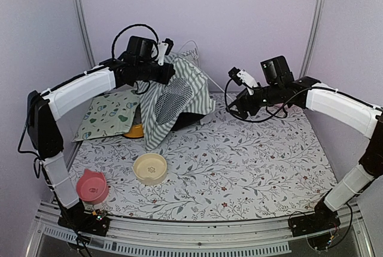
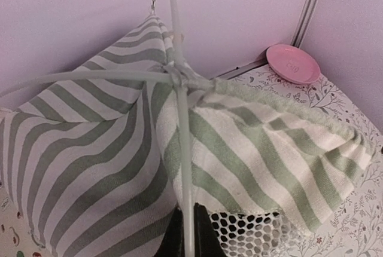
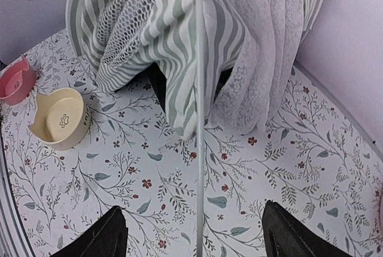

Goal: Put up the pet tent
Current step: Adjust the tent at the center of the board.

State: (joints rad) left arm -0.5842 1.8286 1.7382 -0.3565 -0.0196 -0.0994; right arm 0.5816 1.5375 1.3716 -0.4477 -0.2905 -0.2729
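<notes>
The pet tent (image 1: 173, 98), grey-green and white striped with a mesh panel, stands half raised at the back of the table. My left gripper (image 1: 171, 73) is at its top. In the left wrist view the left gripper (image 2: 185, 242) is shut on a thin white pole (image 2: 184, 149) that runs up to where the poles cross. My right gripper (image 1: 233, 106) hovers to the tent's right. In the right wrist view the right gripper (image 3: 197, 236) is open. Another white pole (image 3: 198, 149) passes between its wide-apart fingers (image 3: 102, 236) without touching them. The lace flap (image 3: 263, 48) hangs on the tent's right side.
A cream pet bowl (image 1: 149, 168) and a pink bowl (image 1: 91, 186) sit at the near left of the floral tablecloth (image 1: 251, 161). A cream mat with teal shapes (image 1: 111, 113) lies left of the tent, with an orange object (image 1: 135, 130) beside it. Walls close the back and sides.
</notes>
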